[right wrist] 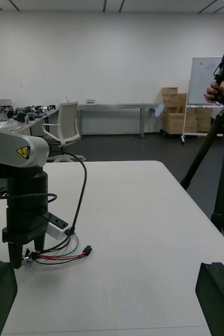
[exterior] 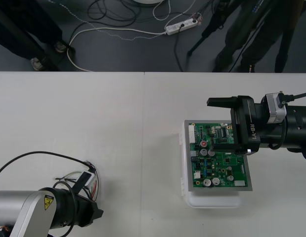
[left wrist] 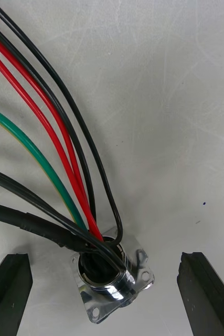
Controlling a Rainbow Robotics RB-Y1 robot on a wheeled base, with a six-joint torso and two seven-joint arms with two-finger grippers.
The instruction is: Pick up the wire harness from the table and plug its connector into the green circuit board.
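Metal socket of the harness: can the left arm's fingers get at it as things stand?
Probably yes: the socket lies on the table between the left gripper's open fingers, with nothing in between.

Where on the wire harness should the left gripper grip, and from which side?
Probably the round metal socket, from above: it lies on the table, wires fanning off one side, and the open jaws of the left gripper straddle its barrel.

The pale table carries a white base on its right half, with the green circuit board on top; well apart, toward the near left, the wire harness lies on the bare surface. Its metal socket rests on the tabletop.
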